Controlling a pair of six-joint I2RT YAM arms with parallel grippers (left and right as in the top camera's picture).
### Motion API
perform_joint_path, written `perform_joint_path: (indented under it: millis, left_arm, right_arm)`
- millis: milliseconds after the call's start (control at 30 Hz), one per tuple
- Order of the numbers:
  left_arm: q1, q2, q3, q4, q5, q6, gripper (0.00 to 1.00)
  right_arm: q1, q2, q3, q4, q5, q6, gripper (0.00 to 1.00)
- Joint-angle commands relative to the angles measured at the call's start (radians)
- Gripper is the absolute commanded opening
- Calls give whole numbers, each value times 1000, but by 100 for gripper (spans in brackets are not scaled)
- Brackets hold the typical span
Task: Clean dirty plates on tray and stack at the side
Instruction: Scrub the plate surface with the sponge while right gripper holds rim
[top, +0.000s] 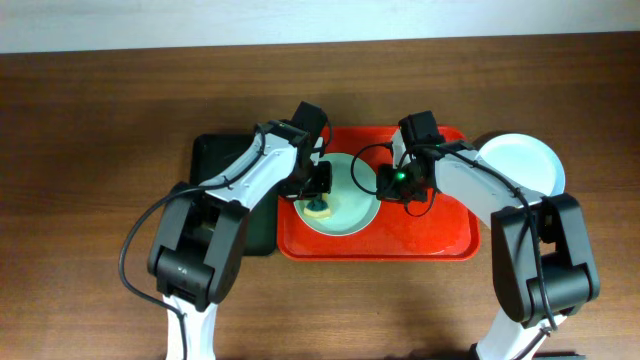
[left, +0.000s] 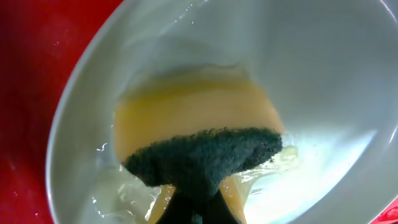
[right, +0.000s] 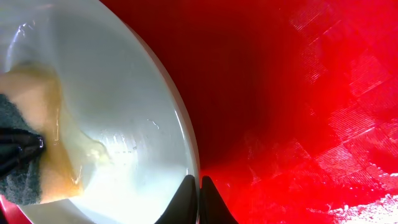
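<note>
A dark brown wooden desk (top: 100, 150) lay under my arms, with a strip of white wall (top: 300, 15) along its far edge. At mid-desk sat the bright red rectangular plastic tray (top: 440, 238), with a narrower black tray (top: 212, 155) just beside it on the left. On the red tray's left half rested a pale round shallow plate (top: 352, 218), wet and smeared yellow. My left pincer (left: 194, 210) gripped a yellow sponge (left: 205, 155) with a dark green scouring face, pressed into that plate. My right pincer (right: 199, 202) was pinched narrow on the plate's right rim. A white round plate (top: 520, 165) lay on the desk just right of the red tray.

Plate (top: 356, 204) on tray (top: 430, 236), sponge (top: 320, 208) on plate
</note>
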Motion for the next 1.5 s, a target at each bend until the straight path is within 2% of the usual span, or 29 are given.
perform_joint_path:
  millis: [0, 267, 433, 533, 833, 1200, 1467]
  left_arm:
    - [-24, 68, -8, 1, 40, -13, 0]
    - [14, 30, 5, 67, 276, -13, 0]
    - [60, -82, 9, 62, 254, 14, 0]
    - [60, -154, 9, 35, 128, 13, 0]
    - [4, -115, -18, 25, -50, 13, 1]
    - [-9, 38, -18, 64, -48, 4, 0]
    - [-35, 106, -18, 64, 85, -2, 0]
  right_arm:
    - [11, 11, -6, 3, 28, 5, 4]
    - [11, 11, -6, 2, 28, 5, 4]
    - [11, 11, -6, 3, 28, 5, 4]
    - [11, 11, -6, 6, 28, 5, 4]
    - [11, 11, -6, 10, 27, 5, 4]
    - [11, 11, -6, 11, 27, 5, 4]
    - [11, 11, -6, 11, 27, 5, 4]
